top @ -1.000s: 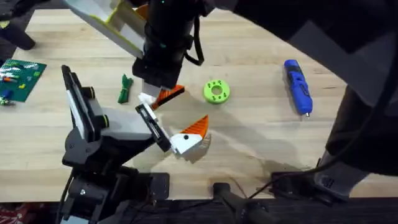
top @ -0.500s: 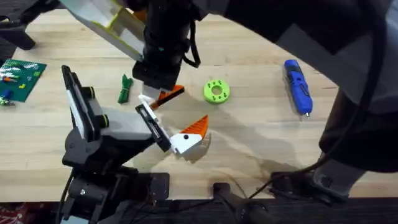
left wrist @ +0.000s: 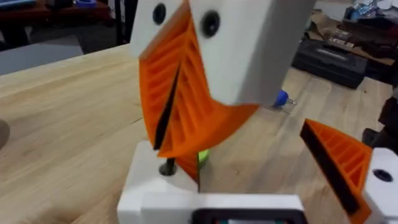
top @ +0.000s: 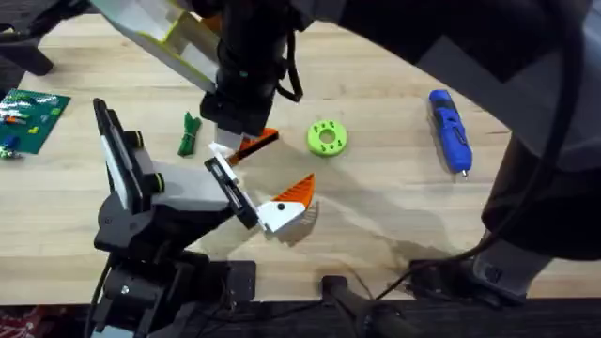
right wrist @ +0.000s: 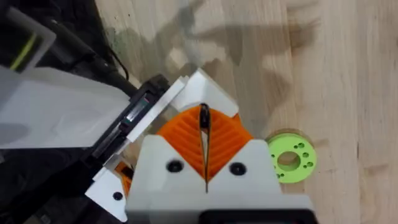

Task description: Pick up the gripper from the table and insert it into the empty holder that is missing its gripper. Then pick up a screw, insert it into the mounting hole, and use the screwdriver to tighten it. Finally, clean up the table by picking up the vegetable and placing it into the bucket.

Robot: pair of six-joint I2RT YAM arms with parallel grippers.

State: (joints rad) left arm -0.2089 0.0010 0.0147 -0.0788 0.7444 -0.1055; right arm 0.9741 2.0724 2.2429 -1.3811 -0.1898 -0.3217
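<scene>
The right gripper point(top: 235, 141) has reached across to the left half of the table point(top: 394, 216). Its two white fingers stand with the orange ribbed pads point(right wrist: 186, 140) pressed together, so that only a thin dark slit is between them. As far as one can see, they pinch a small dark screw. In the overhead view the gripper under them lies with its long axis across the table. The orange wedge points to the right and a little away from the bases, and the white base is toward the left, just beside the end of the left arm's rail.

The left gripper point(top: 254, 188) is spread wide. Its one finger point(top: 286, 201), orange and white with a black dot, sits at the near end of the rail, well apart from the far end where the right gripper works. In the left wrist view a white block point(left wrist: 152, 183) with a dark hole is directly under the tip of the closed pads.

The screwdriver point(top: 449, 130) lies on the right side. Its long axis runs from far to near and its thin metal tip points toward the bases. No label on it can be read. The vegetable point(top: 188, 133) lies left of the right gripper, also lengthwise from far to near. A lime-green disc with holes point(top: 327, 138) is just to the right of the gripper. At the left edge is a green circuit board point(top: 33, 117); its print is too small to read.
</scene>
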